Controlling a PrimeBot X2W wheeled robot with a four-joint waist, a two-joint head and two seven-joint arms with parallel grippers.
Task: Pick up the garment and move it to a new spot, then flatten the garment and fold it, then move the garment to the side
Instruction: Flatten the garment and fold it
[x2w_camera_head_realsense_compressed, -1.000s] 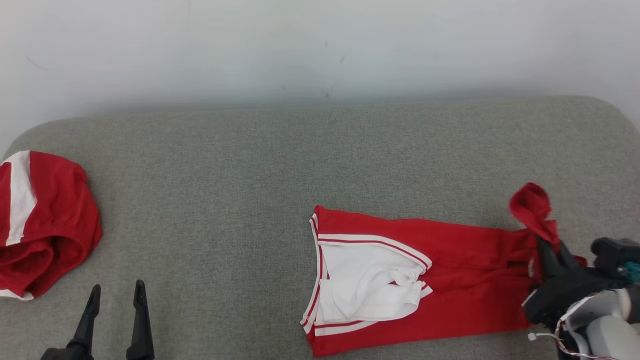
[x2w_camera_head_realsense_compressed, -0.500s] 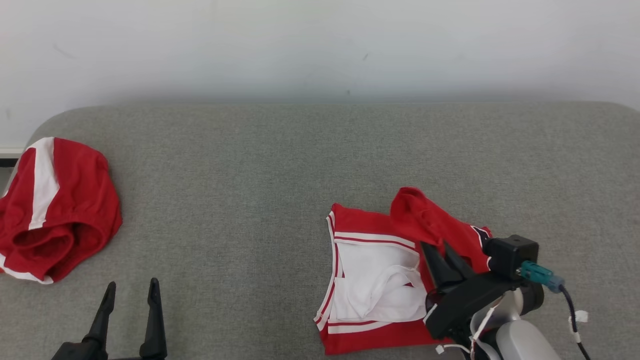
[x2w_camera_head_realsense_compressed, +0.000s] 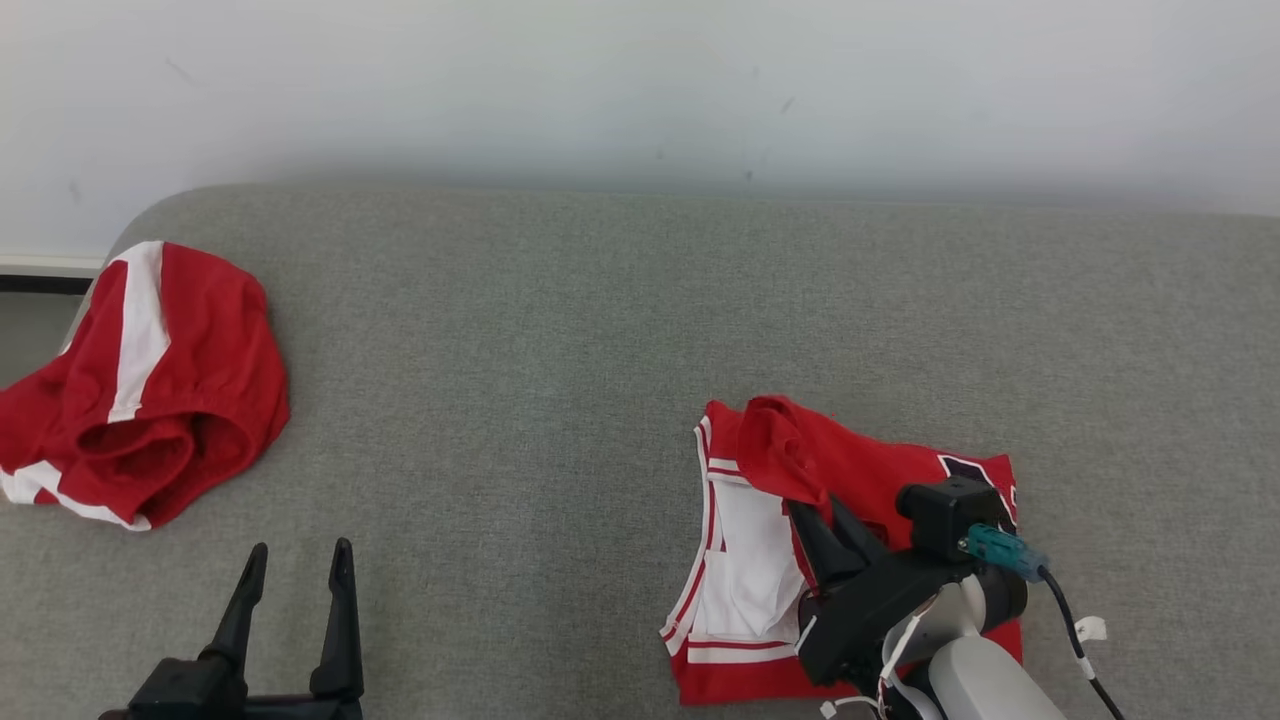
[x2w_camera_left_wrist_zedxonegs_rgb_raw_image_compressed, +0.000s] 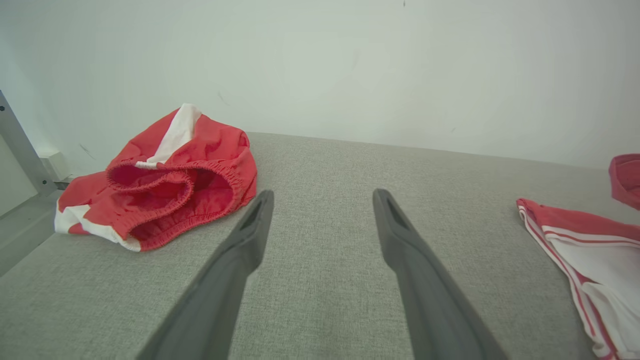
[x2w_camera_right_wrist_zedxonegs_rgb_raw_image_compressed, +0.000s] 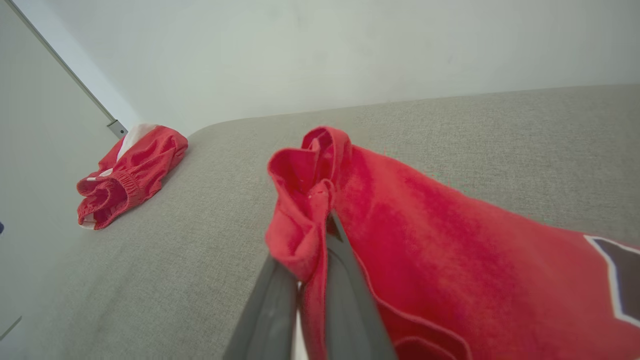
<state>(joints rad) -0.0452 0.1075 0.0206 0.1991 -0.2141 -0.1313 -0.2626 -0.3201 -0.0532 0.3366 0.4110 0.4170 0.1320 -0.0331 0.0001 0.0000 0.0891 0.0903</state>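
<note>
Grey padded surface (x2w_camera_head_realsense_compressed: 560, 330) against a pale wall (x2w_camera_head_realsense_compressed: 640, 80); both sit further right in the head view than a second ago, so the camera has turned.

Item 1: garment (x2w_camera_head_realsense_compressed: 880, 470), red with white trim, lying right of centre near the front edge.
- A second ago it lay stretched out long toward the right. Now its right end has been carried over to the left and is doubled across the white part, so the piece is about half as long.
- The lifted end bunches above the fingertips, seen close in the right wrist view (x2w_camera_right_wrist_zedxonegs_rgb_raw_image_compressed: 425, 225).
- The lower right corner is hidden behind the arm.
- A dark patch (x2w_camera_head_realsense_compressed: 975, 475) with a white edge is now uppermost, partly covered and cut off. It cannot be read.

Item 2: red shorts (x2w_camera_head_realsense_compressed: 160, 390) with a white stripe, crumpled at the far left, well apart from the garment.

Item 3: right gripper (x2w_camera_head_realsense_compressed: 820, 515), fingers pinched narrow on the garment's red edge. It has moved left over the cloth.

Item 4: left gripper (x2w_camera_head_realsense_compressed: 300, 560), fingers spread wide as before and holding nothing. It sits low over bare surface, its base cut off by the frame.
</note>
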